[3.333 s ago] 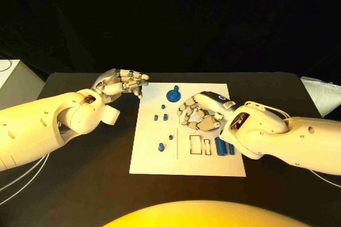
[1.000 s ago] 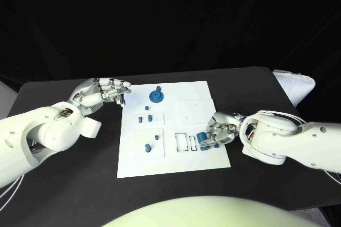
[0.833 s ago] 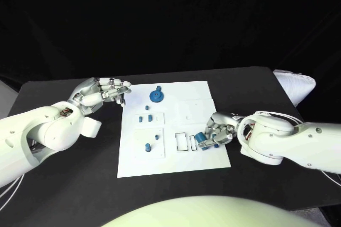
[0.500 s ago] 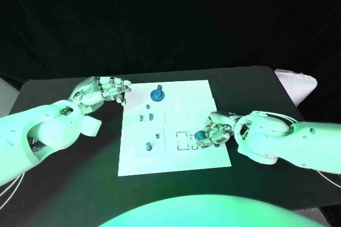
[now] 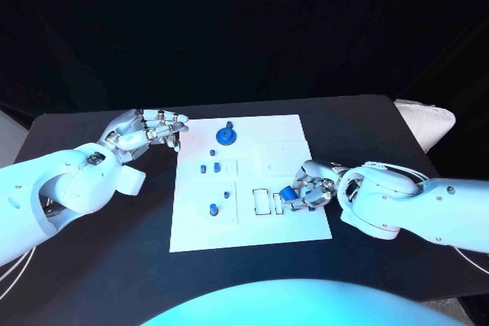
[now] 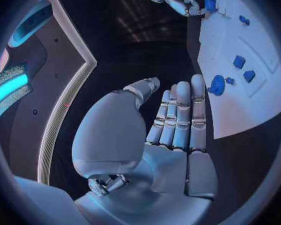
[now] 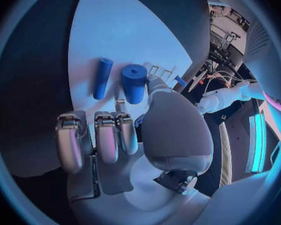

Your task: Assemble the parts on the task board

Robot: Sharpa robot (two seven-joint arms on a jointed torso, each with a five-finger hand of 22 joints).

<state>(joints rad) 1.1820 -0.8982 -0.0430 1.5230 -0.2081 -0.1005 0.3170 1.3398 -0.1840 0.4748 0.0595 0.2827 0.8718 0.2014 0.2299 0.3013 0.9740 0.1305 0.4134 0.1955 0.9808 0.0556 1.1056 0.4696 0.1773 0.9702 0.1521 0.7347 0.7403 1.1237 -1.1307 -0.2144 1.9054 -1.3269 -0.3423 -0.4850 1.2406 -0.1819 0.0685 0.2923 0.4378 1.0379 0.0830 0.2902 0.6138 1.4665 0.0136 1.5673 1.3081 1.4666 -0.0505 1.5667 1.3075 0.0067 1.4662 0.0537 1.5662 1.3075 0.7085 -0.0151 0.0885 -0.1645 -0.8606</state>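
The white task board [image 5: 255,234] lies in the middle of the black table. My right hand [image 5: 311,184] hovers at the board's right edge, beside two empty rectangular slots [image 5: 262,201]. It pinches a thick blue cylinder [image 5: 288,194] [image 7: 134,82] between thumb and fingers. A thinner blue cylinder [image 7: 103,77] lies on the board just beside it. My left hand [image 5: 145,131] hovers off the board's far left corner, holding nothing [image 6: 178,120]. A round blue knob [image 5: 225,135] stands at the board's far end, with several small blue pegs [image 5: 209,168] below it.
A pale bundle [image 5: 428,121] sits at the table's right edge. Bare black table [image 5: 102,269] lies to the left of and in front of the board.
My right hand has moved from the board's middle to its right edge and taken up the thick blue cylinder, shifting it slightly towards the slots. The left hand has stayed put.
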